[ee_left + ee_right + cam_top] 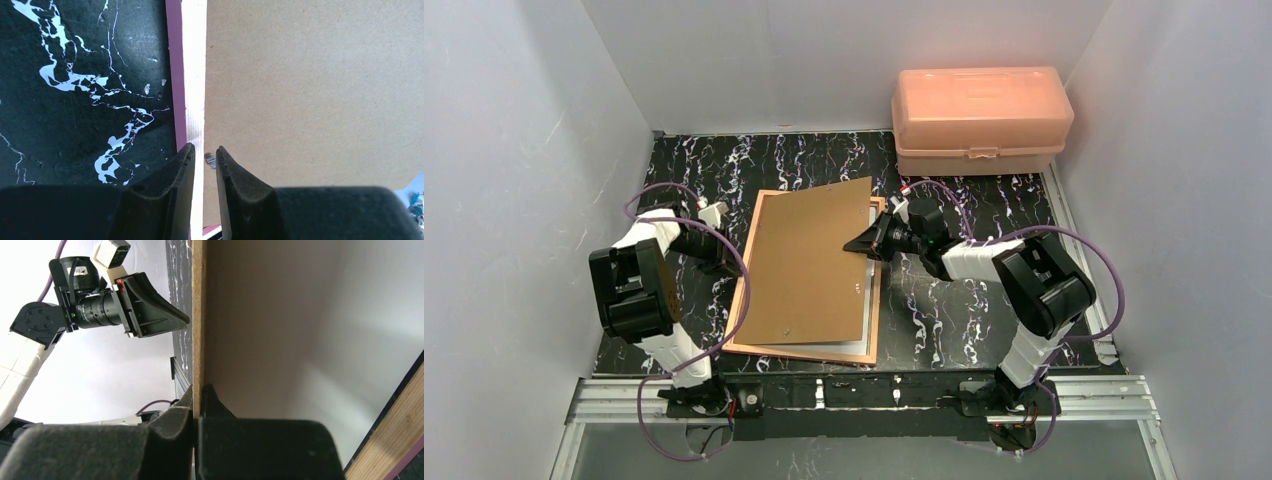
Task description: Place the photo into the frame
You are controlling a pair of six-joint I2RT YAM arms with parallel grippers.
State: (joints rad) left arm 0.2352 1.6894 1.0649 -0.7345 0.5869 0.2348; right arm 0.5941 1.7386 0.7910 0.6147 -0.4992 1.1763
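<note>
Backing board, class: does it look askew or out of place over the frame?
Yes. The brown backing board sits rotated against the frame, its far right corner overhanging, pinched and lifted by the right gripper.

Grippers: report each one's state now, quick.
Left gripper: jaws narrowly apart over the left rail of the frame; grip cannot be told.
Right gripper: closed on the backing board at its edge, holding it tilted up.
</note>
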